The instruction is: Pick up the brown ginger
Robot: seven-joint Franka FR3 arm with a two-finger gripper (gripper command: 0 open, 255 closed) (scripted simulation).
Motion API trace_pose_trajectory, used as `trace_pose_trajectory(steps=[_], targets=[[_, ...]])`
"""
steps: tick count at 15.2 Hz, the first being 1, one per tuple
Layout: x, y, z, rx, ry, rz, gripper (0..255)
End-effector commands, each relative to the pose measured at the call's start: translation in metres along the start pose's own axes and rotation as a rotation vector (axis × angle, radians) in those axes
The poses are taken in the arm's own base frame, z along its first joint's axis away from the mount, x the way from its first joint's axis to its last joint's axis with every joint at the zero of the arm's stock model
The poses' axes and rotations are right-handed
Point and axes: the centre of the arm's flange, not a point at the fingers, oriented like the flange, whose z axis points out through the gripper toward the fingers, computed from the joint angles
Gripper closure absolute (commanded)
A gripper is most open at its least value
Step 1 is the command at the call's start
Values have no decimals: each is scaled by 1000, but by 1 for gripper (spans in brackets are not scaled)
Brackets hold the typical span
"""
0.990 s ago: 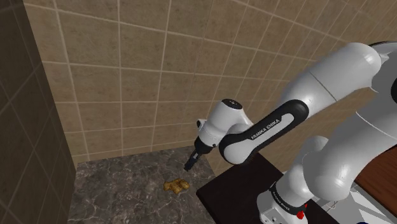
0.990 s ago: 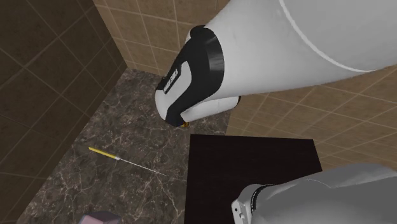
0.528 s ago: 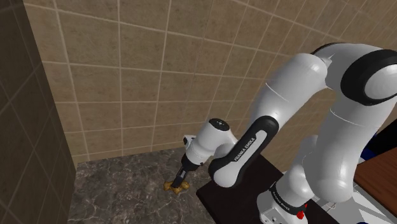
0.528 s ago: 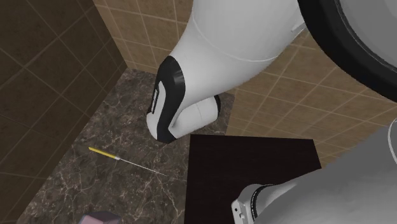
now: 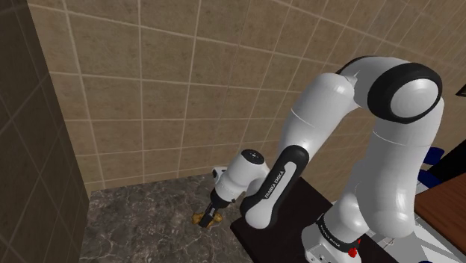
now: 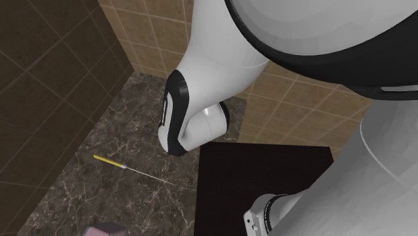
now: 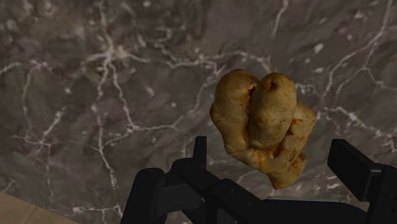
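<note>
Wrist view has the ginger (image 7: 264,124) sitting right between the two fingers of the hand (image 7: 272,147). They're spread wide and, far as I can tell, not squeezing anything. It's lying on the dark veined marble surface (image 7: 95,95). I'd guess it's light and firm, with rough skin that won't slip much. Best bet is pinching across the thick middle, not a nub. Looks-wise it's a knobby tan-brown lump, a few fat lobes fused together.

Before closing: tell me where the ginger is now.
The ginger lies on the dark marble surface low in the shoulder view, just left of the black stand. In the wrist view it sits between the fingers of the open pincer.
</note>
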Motion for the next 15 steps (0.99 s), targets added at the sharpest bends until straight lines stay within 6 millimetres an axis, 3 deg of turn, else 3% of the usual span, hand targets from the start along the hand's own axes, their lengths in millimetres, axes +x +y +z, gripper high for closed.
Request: trace_pose_trajectory(steps=[1, 10, 15], targets=[[0, 0, 2, 0, 0, 0, 255], [-1, 0, 2, 0, 0, 0, 255], [5, -2, -24, 0, 0, 0, 255]])
